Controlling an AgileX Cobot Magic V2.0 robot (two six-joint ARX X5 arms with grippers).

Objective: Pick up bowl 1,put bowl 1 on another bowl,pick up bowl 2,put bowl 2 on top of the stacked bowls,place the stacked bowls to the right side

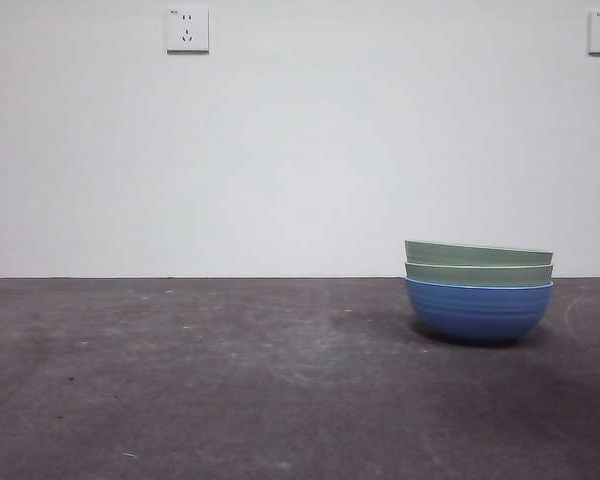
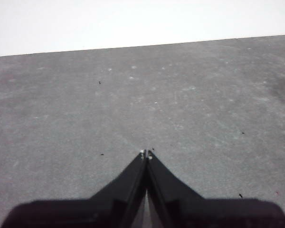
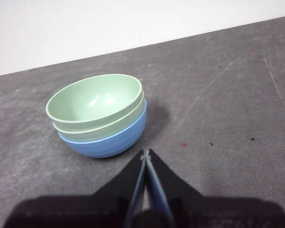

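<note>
The stacked bowls (image 1: 478,290) rest on the table at the right of the front view: a blue ribbed bowl (image 1: 478,312) at the base with two pale green bowls (image 1: 478,262) nested in it, rims showing. In the right wrist view the stacked bowls (image 3: 99,114) sit just beyond my right gripper (image 3: 146,153), which is shut, empty and apart from them. My left gripper (image 2: 146,154) is shut over bare table with nothing in it. Neither arm shows in the front view.
The dark grey table (image 1: 200,380) runs back to a white wall with two sockets (image 1: 186,30). Faint scratches and specks mark the table (image 3: 228,95) beside the bowls.
</note>
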